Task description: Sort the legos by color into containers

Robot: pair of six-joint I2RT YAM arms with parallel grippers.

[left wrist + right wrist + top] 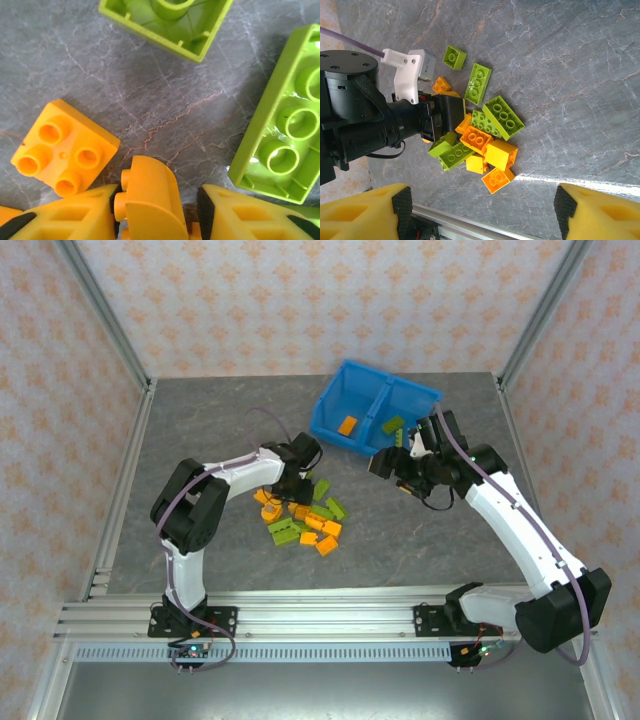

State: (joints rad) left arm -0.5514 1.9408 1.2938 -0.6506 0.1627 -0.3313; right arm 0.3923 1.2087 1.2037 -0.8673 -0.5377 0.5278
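A pile of orange and lime green legos (305, 515) lies mid-table. My left gripper (297, 472) is down at the pile's far edge. Its fingers stand either side of a rounded orange brick (150, 192): the studs touch the left pad, and a gap shows at the right pad (204, 212). An orange square brick (65, 147) and green bricks (282, 145) lie close by. My right gripper (392, 462) hovers open and empty beside the blue bin (345, 380). The left container holds an orange brick (347, 425), the right two green ones (392, 425). The pile (485, 135) lies to the left of my right gripper (482, 210).
The bin sits tilted at the back centre-right, close to my right wrist. A metal frame rail (300, 620) runs along the near edge, and upright posts stand at the back corners. Bare grey table (200, 430) lies left of the pile.
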